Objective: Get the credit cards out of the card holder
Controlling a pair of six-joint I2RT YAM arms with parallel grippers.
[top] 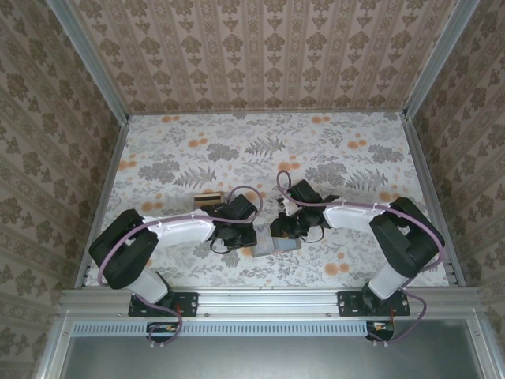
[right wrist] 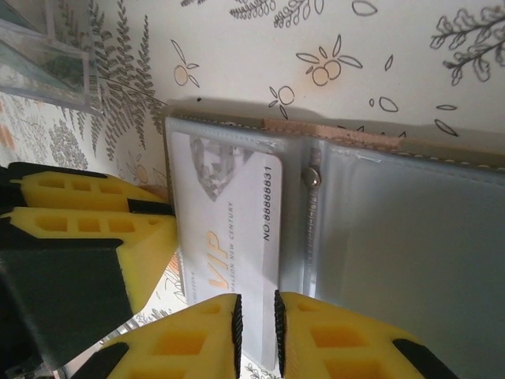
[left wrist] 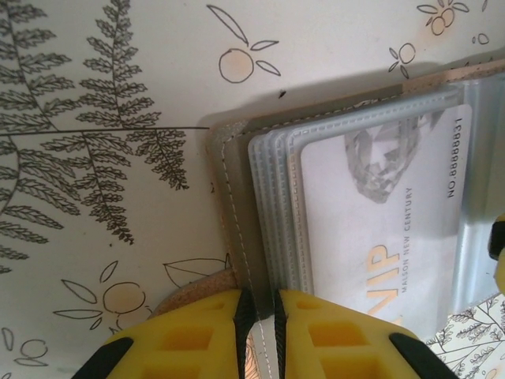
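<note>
Overhead; wrist close-ups (shared card holder [right wrist: 402, 237])

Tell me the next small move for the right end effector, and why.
Probably move the right end effector to the credit card's edge and close on it, to slide the card out of its clear sleeve. Its fingers look still part open at the card's near edge, and the left end effector looks pinched on the card holder edge, so the holder should stay put.

The surface [top: 237, 142] is covered in a white print of grey ferns and orange blossoms. It is enclosed ahead of the fingers [left wrist: 197, 339] and to either side by walls [top: 260, 55] papered in beige damask stripes, joined at the far corners by metal posts [top: 87, 59].
</note>
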